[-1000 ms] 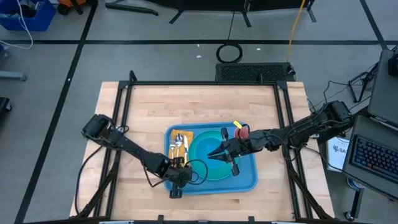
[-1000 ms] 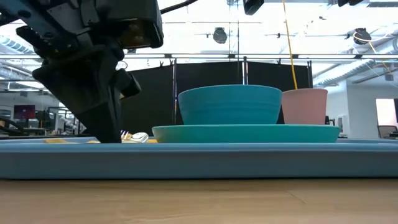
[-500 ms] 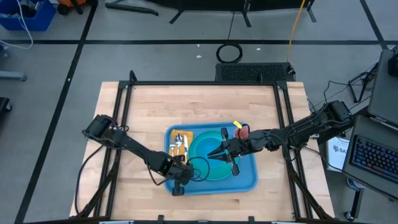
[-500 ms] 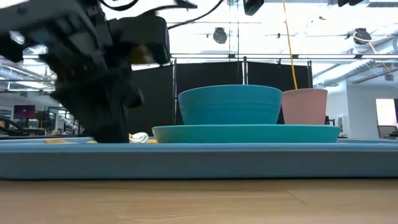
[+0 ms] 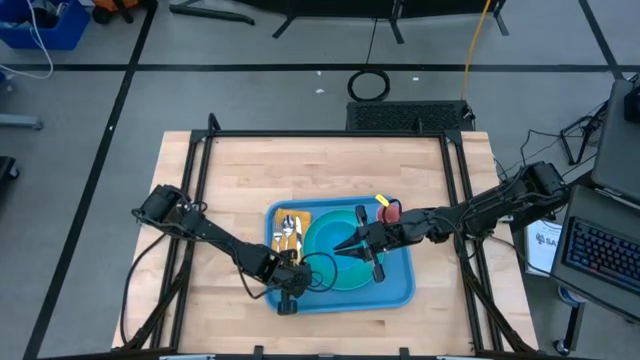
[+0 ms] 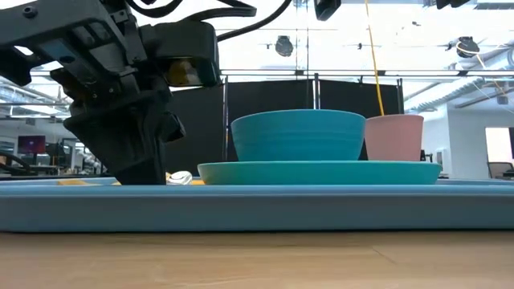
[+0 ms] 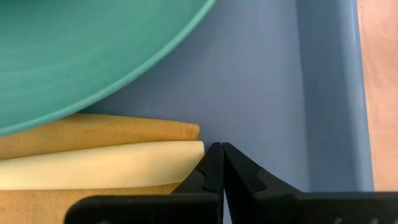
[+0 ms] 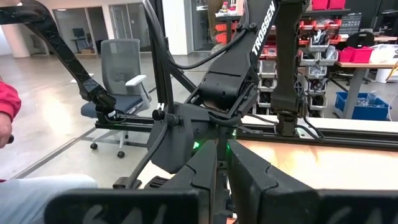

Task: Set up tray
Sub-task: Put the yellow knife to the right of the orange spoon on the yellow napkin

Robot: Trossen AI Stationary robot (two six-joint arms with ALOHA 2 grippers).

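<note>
Inside tray (image 5: 400,287) near corner — left tool (image 7: 217,152) closed.

The left gripper (image 5: 289,291) hides the tray's (image 5: 400,291) near-left corner; the cutlery (image 5: 287,236) is a fork, a spoon and a knife.

One blue tray (image 5: 395,290) sits on the table. In it: one teal plate (image 5: 325,240) at the centre, one teal bowl (image 6: 297,135) on that plate, one pink cup (image 6: 393,136) at 2 o'clock from the plate, and one yellow napkin (image 5: 300,217) at 9 o'clock. On the napkin lies silver cutlery (image 5: 288,235); its pieces are a fork, a spoon and a knife. Two dark arms reach in, each with one gripper: the left gripper (image 5: 290,285) at 7 o'clock, the right gripper (image 5: 345,247) over the plate.
</note>
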